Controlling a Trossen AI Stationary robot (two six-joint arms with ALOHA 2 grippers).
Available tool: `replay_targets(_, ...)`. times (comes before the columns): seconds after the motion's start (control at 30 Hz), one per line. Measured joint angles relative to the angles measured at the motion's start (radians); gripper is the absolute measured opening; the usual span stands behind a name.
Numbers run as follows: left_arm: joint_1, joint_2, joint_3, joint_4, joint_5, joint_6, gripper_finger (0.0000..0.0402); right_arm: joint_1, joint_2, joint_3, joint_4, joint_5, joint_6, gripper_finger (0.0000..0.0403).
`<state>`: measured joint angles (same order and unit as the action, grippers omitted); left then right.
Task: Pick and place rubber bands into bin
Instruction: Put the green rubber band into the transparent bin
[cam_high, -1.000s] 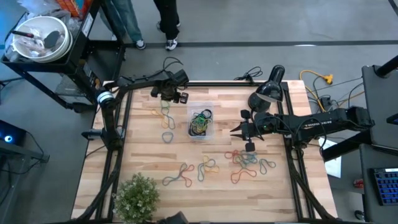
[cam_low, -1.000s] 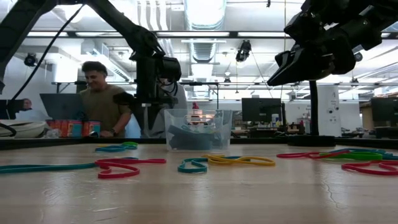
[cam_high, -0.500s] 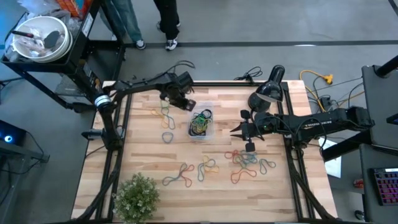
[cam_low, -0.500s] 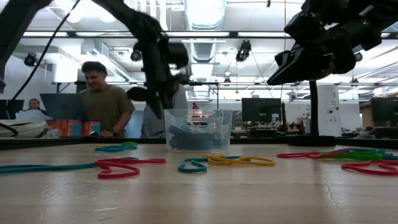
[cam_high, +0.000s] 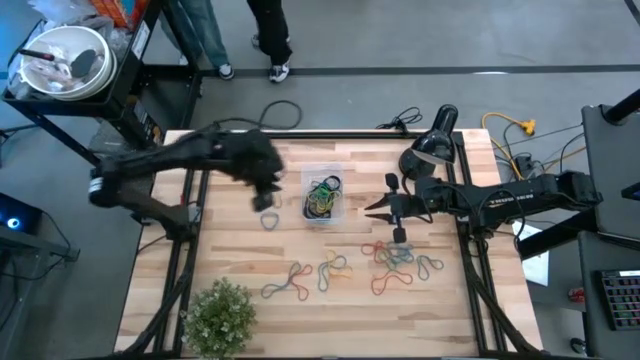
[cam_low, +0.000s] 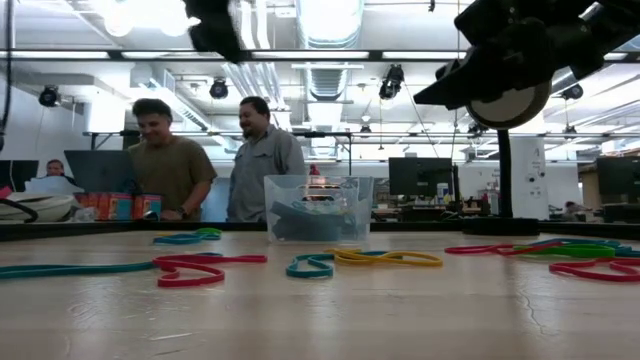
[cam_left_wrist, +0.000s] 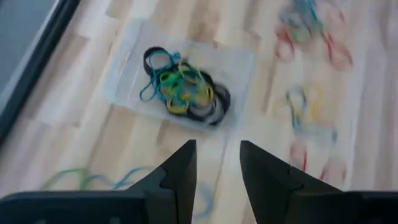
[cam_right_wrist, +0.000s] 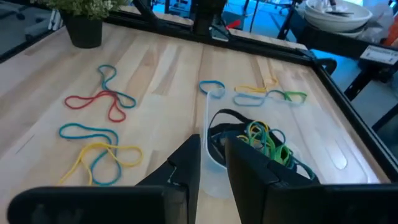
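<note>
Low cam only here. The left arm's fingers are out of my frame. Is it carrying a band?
Observer: No. The left gripper is open and nothing is between its fingers.
Operator: Where is it?
Observer: Above the table, just left of the small clear rectangular plastic bin.
Operator: Right arm?
Observer: The right gripper hovers beside the bin's other side, empty.
Operator: Bin contents?
Observer: A tangle of thin rubber bands: black, yellow, green and blue.

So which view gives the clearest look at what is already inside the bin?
The left wrist view: it looks down into the bin, showing its tangle of rubber bands whole. The right wrist view cuts the bin off behind its fingers, the high view shows it small, and the low view sees only dim shapes through its wall.
</note>
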<state>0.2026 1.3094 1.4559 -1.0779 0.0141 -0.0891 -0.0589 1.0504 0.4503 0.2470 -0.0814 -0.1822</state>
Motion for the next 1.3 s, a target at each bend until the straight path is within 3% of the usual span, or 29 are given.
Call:
replay_targets(0.1, -0.005, -0.08, 0.007, -0.098, -0.052, 0.156, 0.0107, 0.0, 0.0, 0.0, -0.001, 0.0, 0.007, 0.0068)
replay_targets(0.2, 0.023, -0.12, 0.034, -0.177, -0.145, 0.175, 0.0107, 0.0, 0.0, 0.0, 0.0, 0.0, 0.015, 0.0068)
replay_targets(0.4, 0.222, -0.075, 0.128, -0.312, -0.206, 0.18, 0.0107, 0.001, 0.0, -0.007, -0.003, 0.001, 0.025, 0.0068)
replay_targets(0.5, 0.345, -0.001, 0.147, -0.319, -0.2, 0.218, 0.0107, 0.0, 0.0, -0.02, -0.004, 0.001, 0.025, 0.0068)
replay_targets(0.63, 0.459, 0.139, 0.184, -0.333, -0.116, 0.305, 0.0107, 0.0, 0.0, -0.032, -0.005, 0.002, 0.006, 0.0068)
replay_targets(0.9, 0.563, 0.452, 0.338, -0.411, -0.105, 0.535, 0.0107, 0.0, 0.0, -0.033, -0.006, 0.002, -0.019, 0.0068)
replay_targets(1.1, 0.633, 0.629, 0.482, -0.435, 0.021, 0.495, 0.0107, 0.0, 0.0, -0.042, -0.011, 0.002, -0.021, 0.0068)
replay_targets(1.3, 0.64, 0.735, 0.566, -0.491, 0.035, 0.392, 0.0107, 0.0, 0.0, -0.05, -0.012, 0.005, -0.075, 0.0068)
